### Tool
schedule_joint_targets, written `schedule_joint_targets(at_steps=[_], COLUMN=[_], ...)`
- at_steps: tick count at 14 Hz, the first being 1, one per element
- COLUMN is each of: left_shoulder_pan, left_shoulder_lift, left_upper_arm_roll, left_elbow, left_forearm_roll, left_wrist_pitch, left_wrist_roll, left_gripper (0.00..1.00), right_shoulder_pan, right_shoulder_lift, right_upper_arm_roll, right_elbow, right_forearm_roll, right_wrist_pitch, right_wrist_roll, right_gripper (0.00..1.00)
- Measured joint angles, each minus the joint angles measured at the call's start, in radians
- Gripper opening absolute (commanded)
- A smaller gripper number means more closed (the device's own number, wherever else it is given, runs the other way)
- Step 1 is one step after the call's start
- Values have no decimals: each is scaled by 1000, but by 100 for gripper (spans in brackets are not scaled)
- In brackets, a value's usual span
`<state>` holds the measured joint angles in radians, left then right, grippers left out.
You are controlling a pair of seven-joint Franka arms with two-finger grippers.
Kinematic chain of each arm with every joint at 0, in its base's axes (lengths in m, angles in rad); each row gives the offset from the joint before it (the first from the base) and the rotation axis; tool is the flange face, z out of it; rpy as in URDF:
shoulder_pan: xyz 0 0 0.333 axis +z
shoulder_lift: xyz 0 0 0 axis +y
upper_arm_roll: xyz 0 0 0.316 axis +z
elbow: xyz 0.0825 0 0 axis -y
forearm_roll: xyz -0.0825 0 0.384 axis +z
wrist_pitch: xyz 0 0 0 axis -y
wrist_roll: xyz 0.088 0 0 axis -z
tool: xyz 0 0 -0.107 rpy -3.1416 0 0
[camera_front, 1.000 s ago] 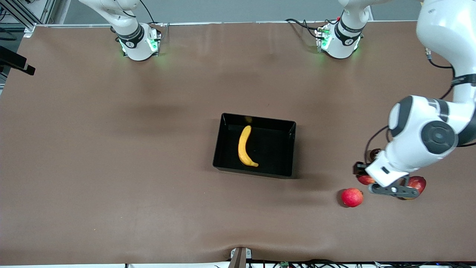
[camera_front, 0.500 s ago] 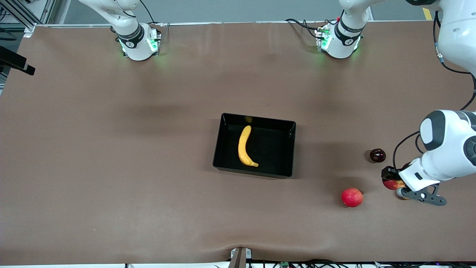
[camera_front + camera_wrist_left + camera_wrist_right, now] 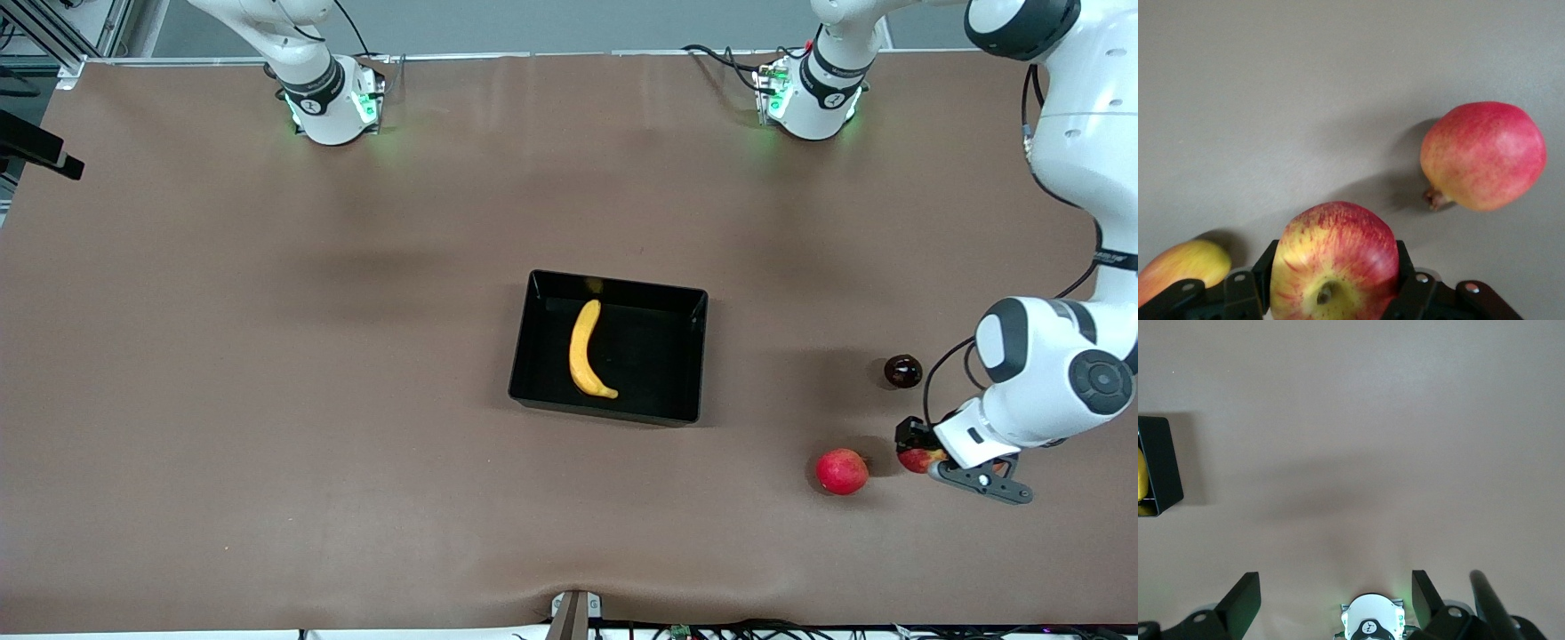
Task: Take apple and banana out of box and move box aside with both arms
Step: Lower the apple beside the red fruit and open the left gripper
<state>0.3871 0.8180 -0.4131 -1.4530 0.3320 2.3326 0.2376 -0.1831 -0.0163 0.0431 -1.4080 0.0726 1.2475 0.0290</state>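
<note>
The left gripper [image 3: 1331,303] holds the small round red apple with yellow streaks [image 3: 1335,261] between its fingers [image 3: 1245,293], low over the brown desk [image 3: 267,400] near the left arm's end, just beside a plain pinkish-red round fruit [image 3: 841,471] (a small dark round fruit [image 3: 902,371] lies near). The curved yellow banana [image 3: 587,350] lies inside the shallow glossy black plastic box [image 3: 685,307] at mid-desk. The right gripper [image 3: 1335,600] waits with fingers wide and empty, above the desk by its own base.

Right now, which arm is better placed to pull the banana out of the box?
Right. Its gripper is open and empty, while the left gripper grips the apple. The banana lies in the box.
</note>
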Motion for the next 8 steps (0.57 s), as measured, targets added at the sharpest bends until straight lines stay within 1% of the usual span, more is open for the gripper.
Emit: schedule_joint_targets(at_steps=[2, 4, 5, 6, 8], left_shoulder_pan=[-1, -4, -4, -2, -3], left_shoulder_lift=[28, 48, 57, 59, 59], left_upper_arm_roll=[3, 25, 36, 36, 37], left_elbow=[0, 0, 0, 2, 2], left_forearm_roll=[0, 1, 1, 0, 0], left_wrist_pitch=[31, 58, 68, 75, 75], left_wrist_roll=[0, 0, 1, 1, 1], left_gripper=[0, 0, 2, 21, 100], right_shoulder_pan=[0, 0, 0, 0, 0], right_shoulder_lift=[0, 0, 0, 0, 0], right_upper_arm_roll=[0, 0, 0, 0, 0], right_elbow=[0, 0, 0, 0, 0], right_forearm_roll=[0, 0, 0, 1, 1], right_wrist_pitch=[-2, -2, -2, -2, -2], right_wrist_roll=[0, 0, 0, 0, 0], right_gripper=[100, 100, 100, 100, 100])
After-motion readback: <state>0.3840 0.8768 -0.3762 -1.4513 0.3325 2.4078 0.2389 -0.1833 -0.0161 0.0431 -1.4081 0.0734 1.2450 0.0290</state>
